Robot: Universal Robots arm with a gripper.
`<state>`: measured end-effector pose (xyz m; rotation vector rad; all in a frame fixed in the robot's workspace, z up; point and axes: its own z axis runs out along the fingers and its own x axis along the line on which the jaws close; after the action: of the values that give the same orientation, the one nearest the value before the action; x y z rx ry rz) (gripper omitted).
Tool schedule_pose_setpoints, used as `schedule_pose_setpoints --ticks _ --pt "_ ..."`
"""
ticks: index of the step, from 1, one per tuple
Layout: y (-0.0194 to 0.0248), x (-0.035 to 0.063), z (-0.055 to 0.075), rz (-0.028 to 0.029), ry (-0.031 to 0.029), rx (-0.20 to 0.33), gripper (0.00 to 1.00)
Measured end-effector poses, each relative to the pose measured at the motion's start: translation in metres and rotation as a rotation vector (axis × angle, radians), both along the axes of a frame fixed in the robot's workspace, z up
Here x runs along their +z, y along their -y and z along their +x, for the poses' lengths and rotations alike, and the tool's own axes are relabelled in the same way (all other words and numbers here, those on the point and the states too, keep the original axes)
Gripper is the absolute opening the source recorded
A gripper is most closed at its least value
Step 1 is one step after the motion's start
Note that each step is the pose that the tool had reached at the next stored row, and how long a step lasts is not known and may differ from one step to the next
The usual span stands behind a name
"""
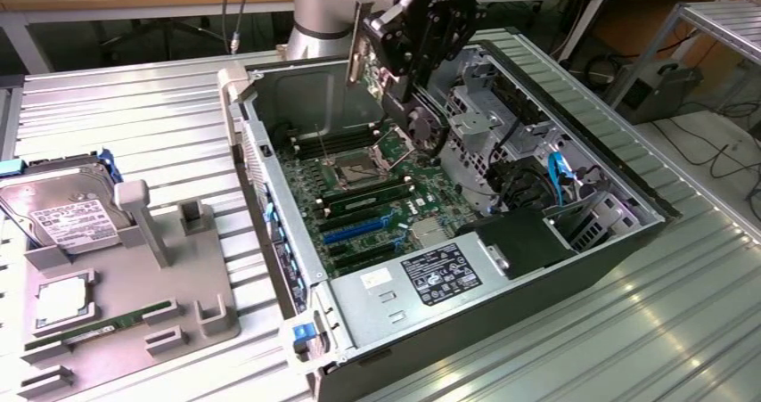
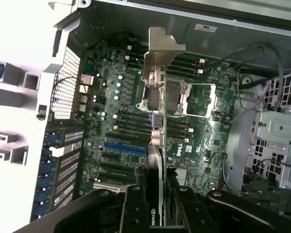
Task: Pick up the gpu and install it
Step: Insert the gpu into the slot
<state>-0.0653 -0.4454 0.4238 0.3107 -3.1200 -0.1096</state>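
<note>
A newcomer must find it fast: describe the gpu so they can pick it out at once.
Start at the open computer case lying on the metal table. Above its motherboard, the gripper holds the gpu edge-on. It is the green card with a silver end bracket, up in the air, unlike the narrow memory stick lying in the grey tray at the exterior view's left.

gpu (image 2: 156, 121) partly behind hand (image 2: 157, 208)

motherboard (image 2: 126, 121): white "DELL" print | gpu (image 2: 156, 127): green Nvidia logo | power supply label (image 1: 437, 277): not legible
</note>
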Motion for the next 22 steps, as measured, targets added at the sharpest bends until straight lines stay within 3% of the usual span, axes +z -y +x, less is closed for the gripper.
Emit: schedule_pose_setpoints --ticks 2,22 --pt "0.0000 -0.0004 0.0000 -0.0001 0.0031 0.063 0.26" --pt "0.0000 -0.0032 0.0000 0.0003 0.0195 0.449 0.26"
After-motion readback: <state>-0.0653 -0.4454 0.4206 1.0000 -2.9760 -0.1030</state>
